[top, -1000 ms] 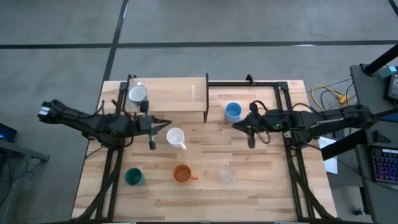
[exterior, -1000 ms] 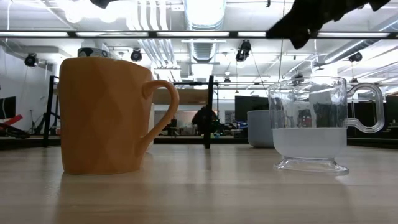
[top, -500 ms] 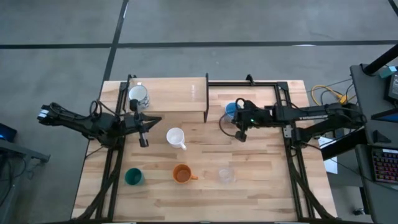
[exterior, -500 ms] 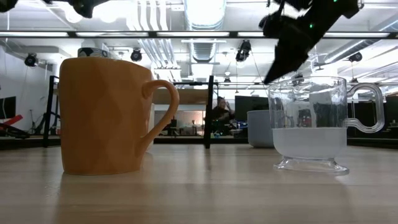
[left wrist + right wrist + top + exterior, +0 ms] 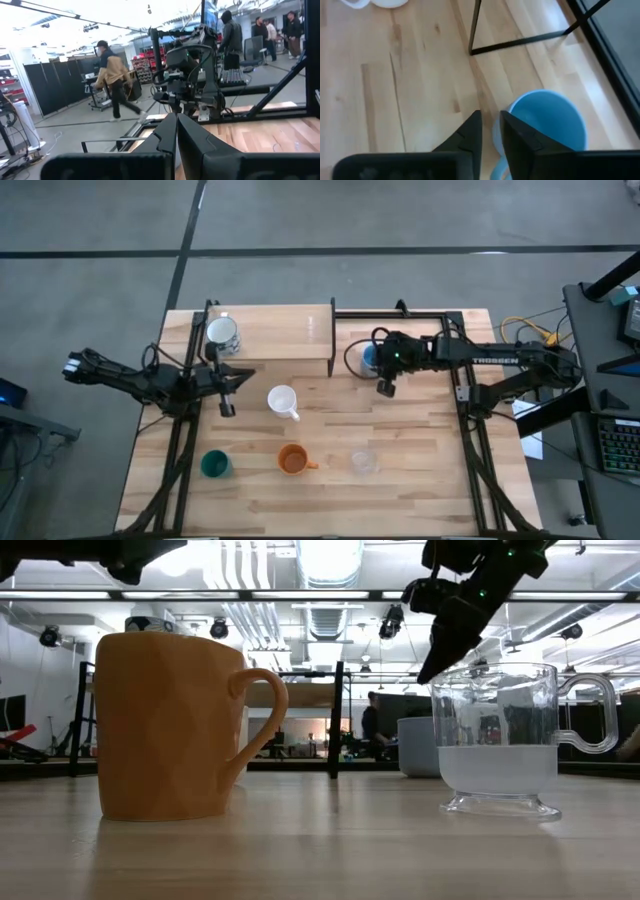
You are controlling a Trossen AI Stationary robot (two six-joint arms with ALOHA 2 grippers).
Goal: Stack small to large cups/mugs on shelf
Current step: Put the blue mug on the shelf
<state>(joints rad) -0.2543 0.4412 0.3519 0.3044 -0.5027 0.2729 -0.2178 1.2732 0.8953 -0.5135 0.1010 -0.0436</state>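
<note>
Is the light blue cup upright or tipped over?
Upright: the light blue cup shows its round open mouth straight up, standing on the table beside the shelf.

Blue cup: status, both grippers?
Right gripper above blue cup, fingers slightly apart, nothing held. Left gripper shut, waiting beside shelf. Silver cup on shelf.

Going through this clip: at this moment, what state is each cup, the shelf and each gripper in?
light blue cup: upright on table, right of shelf
silver cup: upright on shelf
white mug: on table
orange mug: upright, on table
green cup: upright, on table
clear cup: upright, on table
shelf: holds silver cup only
right gripper: slightly open, over light blue cup
left gripper: shut, empty
</note>
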